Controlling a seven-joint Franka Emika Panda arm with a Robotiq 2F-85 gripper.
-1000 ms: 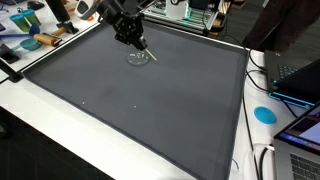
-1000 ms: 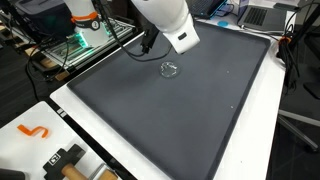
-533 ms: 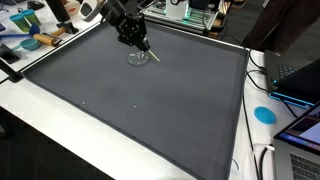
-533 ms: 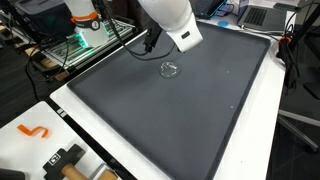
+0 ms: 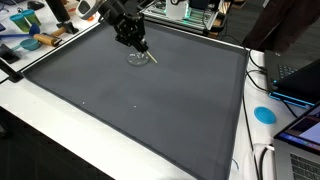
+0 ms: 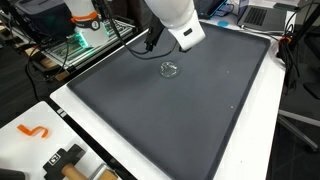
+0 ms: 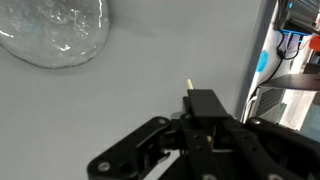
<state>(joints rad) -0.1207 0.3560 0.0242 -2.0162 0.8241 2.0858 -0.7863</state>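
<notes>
Black tool [image 7: 204,102], pale yellow stick [image 7: 189,88], clear glass dish [image 5: 138,59], dark grey mat [image 5: 150,110]

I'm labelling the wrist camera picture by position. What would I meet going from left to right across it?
Clear dish → thin stick held in the gripper → blue disc just past the edge of the grey mat.

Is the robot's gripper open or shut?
Shut. In the wrist view the gripper has its fingers closed to a small gap, and a thin stick pokes out from between them.
</notes>
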